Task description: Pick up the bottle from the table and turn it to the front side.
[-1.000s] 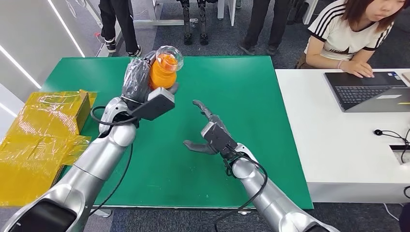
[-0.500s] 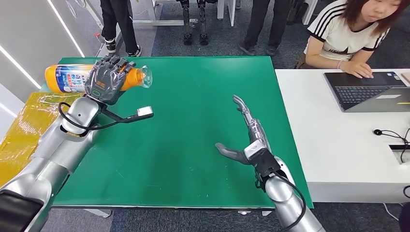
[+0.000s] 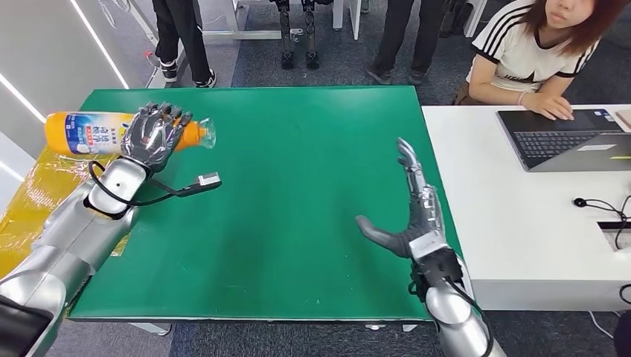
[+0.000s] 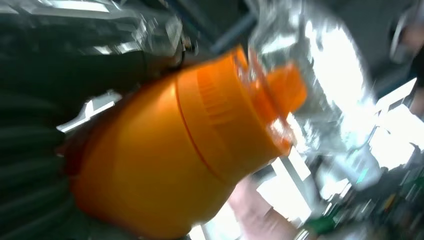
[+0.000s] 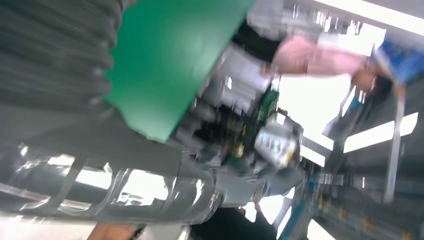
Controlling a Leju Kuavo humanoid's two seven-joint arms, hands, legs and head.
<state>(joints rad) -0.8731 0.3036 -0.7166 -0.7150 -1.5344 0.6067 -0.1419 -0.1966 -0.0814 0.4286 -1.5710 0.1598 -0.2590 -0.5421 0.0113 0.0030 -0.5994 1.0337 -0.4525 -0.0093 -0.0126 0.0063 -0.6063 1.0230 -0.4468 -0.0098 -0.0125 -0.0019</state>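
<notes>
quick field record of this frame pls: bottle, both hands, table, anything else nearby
bottle: orange bottle with a printed label, lying roughly level in the air over the table's far left corner, clear cap end toward the table's middle
left hand: left hand grips the bottle around its middle
right hand: right hand holds nothing, fingers spread, above the table's right side
table: green table
nearby: laptop on a white desk, a person seated at it; yellow wrapping at left

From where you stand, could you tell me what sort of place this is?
Probably a robotics lab or test room: a green table serves as the work surface, a person works at a laptop on a white desk beside it, and others stand behind.
</notes>
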